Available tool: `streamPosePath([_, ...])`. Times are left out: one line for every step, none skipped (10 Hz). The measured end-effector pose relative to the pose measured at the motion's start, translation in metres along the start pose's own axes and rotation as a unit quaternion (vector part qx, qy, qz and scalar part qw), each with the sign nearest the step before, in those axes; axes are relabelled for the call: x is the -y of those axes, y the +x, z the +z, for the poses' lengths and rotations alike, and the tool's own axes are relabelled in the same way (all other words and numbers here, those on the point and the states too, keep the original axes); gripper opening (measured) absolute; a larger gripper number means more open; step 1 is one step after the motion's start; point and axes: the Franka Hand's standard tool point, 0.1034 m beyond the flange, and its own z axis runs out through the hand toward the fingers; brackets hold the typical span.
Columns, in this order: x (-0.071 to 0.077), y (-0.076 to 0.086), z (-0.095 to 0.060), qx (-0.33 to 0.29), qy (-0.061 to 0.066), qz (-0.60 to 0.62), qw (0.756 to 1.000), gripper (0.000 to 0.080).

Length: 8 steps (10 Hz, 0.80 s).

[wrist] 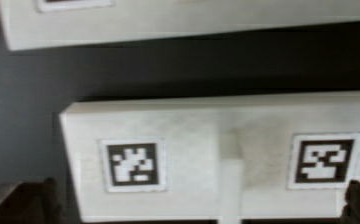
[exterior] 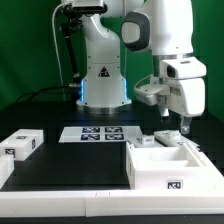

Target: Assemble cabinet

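The cabinet box (exterior: 150, 176) sits open-topped at the exterior view's lower right, close to the desk's front edge, with a small drawer block (exterior: 166, 140) just behind it. The jaws hang right above that block; they are open, since the wrist view shows the fingertips clearly apart. In the wrist view a two-tagged white part (wrist: 221, 150) lies almost centred, so I would square up to its long edges before closing. Another white part (wrist: 177, 25) lies across a narrow dark gap, leaving little clearance. Bare desk (exterior: 70, 165) opens toward the exterior view's left, beyond the marker board (exterior: 100, 133), where a second block (exterior: 22, 144) rests well apart.
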Motion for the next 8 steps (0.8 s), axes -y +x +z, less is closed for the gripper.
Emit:
streamPosePath([0.003,0.0,0.004,-0.002,0.004,0.001,1.0,0.0797])
streamPosePath([0.005,0.0,0.008,-0.005,0.006,0.003,1.0,0.0797])
streamPosePath([0.008,-0.001,0.012,-0.006,0.01,0.005,1.0,0.0797])
streamPosePath([0.01,0.0,0.015,-0.007,0.014,0.006,1.0,0.0797])
streamPosePath([0.01,0.001,0.017,-0.008,0.015,0.007,1.0,0.0797])
streamPosePath([0.01,0.002,0.018,-0.009,0.017,0.007,1.0,0.0797])
streamPosePath([0.013,0.002,0.021,-0.01,0.021,0.008,1.0,0.0647])
streamPosePath([0.014,0.002,0.023,-0.011,0.023,0.008,1.0,0.0647])
